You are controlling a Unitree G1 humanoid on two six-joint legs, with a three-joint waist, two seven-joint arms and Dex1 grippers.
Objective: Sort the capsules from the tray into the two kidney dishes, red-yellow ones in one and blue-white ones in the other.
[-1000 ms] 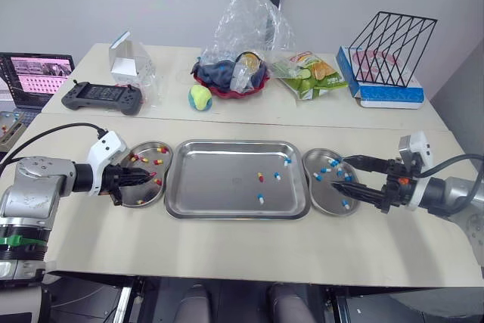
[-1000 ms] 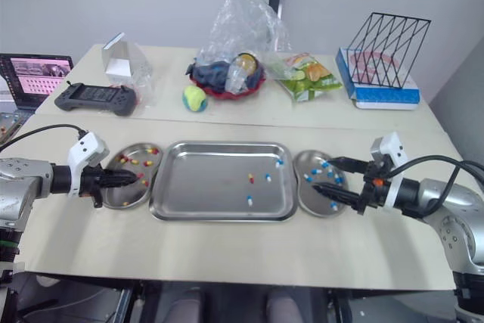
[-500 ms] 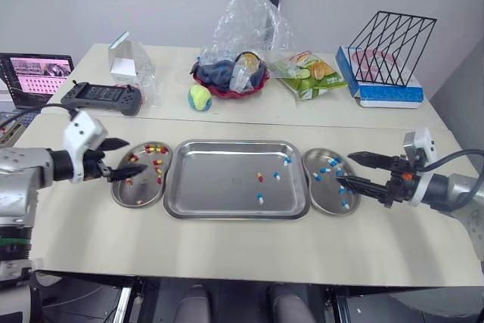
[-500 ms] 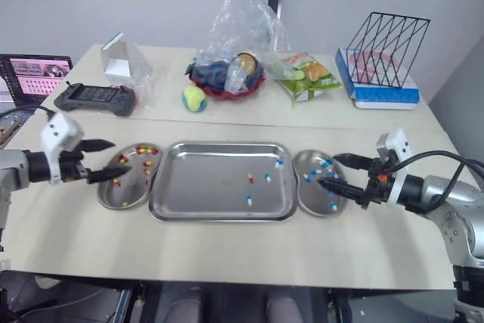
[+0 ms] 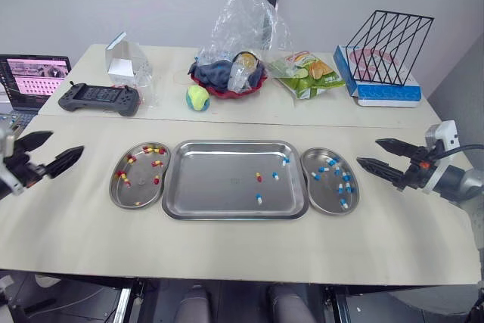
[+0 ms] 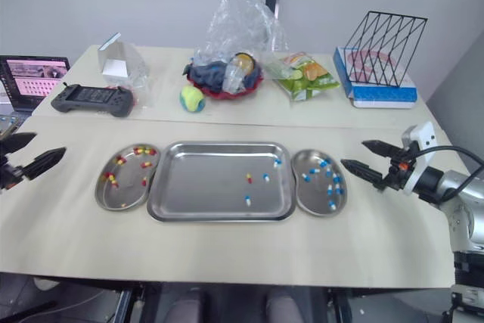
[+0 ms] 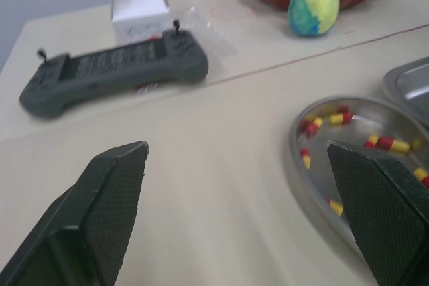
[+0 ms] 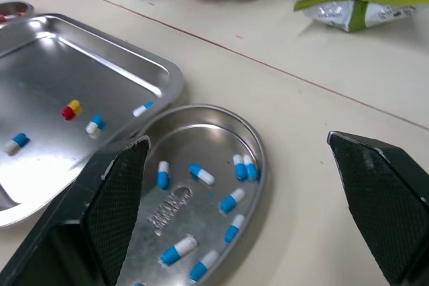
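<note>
- Head views: the left pincer (image 5: pixel 54 147) has drawn back from the left kidney dish (image 5: pixel 136 193), which it hung over a second ago. It now stands well apart from the dish, near the left edge of the desk (image 5: pixel 227 251), spread wide and empty.
- The right pincer (image 5: pixel 369 151) has likewise backed off the right kidney dish (image 5: pixel 330 210). It sits out to the dish's right, also wide and empty.
- The tray (image 5: pixel 219 187) holds one red-yellow capsule (image 5: pixel 259 177) and three blue-white capsules (image 5: pixel 259 199). The retreat therefore looks like a pause after a drop rather than the end, and both arms would have to return to the tray.
- The left arm is cut off at the picture's edge, and the capsules in the dishes are too small to count surely.
- Left wrist view: the wide fingers frame bare desk. The left dish, with its red-yellow capsules, lies near one finger and is cut off by the picture's edge. A game controller (image 7: pixel 114 72) and a ball (image 7: pixel 313 9) lie beyond.
- Right wrist view: the wide fingers frame the right dish of blue-white capsules, whose near end is cut off. The tray beside it shows only in part.
</note>
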